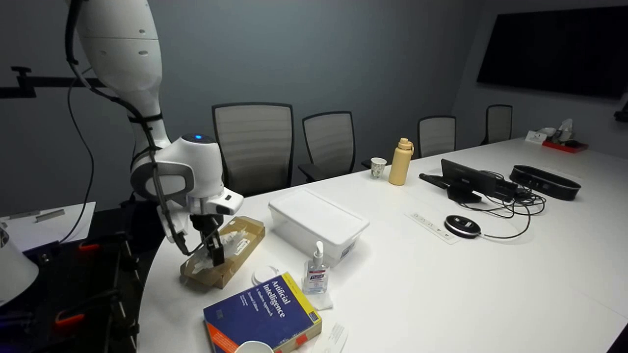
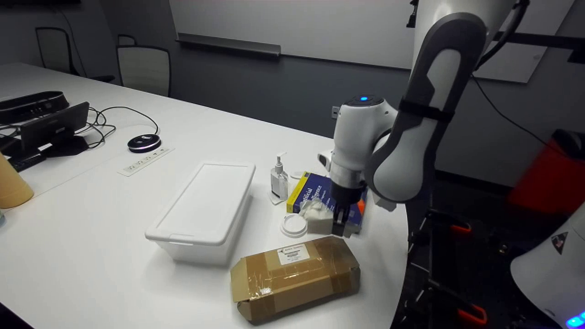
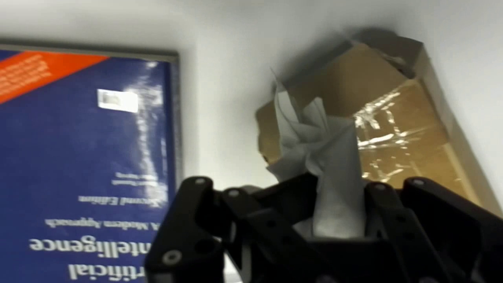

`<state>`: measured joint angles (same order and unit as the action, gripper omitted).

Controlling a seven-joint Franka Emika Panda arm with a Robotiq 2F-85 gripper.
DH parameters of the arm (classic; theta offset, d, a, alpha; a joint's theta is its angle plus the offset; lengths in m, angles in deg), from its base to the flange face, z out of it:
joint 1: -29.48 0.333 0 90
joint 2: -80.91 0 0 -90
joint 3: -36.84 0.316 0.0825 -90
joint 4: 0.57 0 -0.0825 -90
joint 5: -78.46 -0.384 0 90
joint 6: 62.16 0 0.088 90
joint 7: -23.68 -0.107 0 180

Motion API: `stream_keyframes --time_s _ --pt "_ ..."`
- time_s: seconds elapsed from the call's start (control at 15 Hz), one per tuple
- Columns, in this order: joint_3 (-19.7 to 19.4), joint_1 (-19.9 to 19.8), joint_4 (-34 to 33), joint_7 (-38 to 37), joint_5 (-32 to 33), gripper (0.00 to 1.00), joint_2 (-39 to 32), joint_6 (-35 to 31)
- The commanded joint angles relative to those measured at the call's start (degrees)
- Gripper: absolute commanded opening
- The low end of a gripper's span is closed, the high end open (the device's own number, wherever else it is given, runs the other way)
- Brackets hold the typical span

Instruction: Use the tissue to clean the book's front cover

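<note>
Beside the book [image 1: 267, 309], a held tissue [image 3: 341, 184] and a wipe apparently still to come

Near the cardboard box [image 2: 295, 279] and apart from the book, the tissue is crumpled between the fingers [image 1: 216, 255], which are closed firmly on it. The pick-up looks done; carrying the tissue onto the front cover [image 3: 78, 157] and wiping there looks left. The book lies flat, cover up; how clean it is cannot be told.

Around them on the white counter [image 1: 441, 279] stand a pump bottle [image 1: 315, 279], by the book's yellow edge, and a lidded plastic bin [image 1: 319, 215]; a round white lid [image 2: 294, 225] lies near the book. Farther along are a paper cup [image 1: 377, 168], a yellow flask [image 1: 401, 164] and a small screen [image 1: 466, 179] among cables [image 1: 529, 198]. Beyond, mesh chairs [image 1: 253, 147] stand before a grey wall [image 1: 343, 54], and in an exterior view a whiteboard [image 2: 292, 25] hangs.
</note>
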<state>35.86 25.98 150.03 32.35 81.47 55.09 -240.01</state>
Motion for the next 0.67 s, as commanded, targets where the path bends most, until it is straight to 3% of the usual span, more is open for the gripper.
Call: stream_keyframes --time_s 0.0,0.27,0.6 --pt "-6.3 0.2 2.9 -1.2 0.9 0.00 2.9 -2.2" --pt "-13.0 0.6 1.7 -1.4 1.2 0.00 0.7 -2.7" --pt "-14.7 -2.0 -1.1 -1.0 1.0 0.00 -5.4 -3.6"
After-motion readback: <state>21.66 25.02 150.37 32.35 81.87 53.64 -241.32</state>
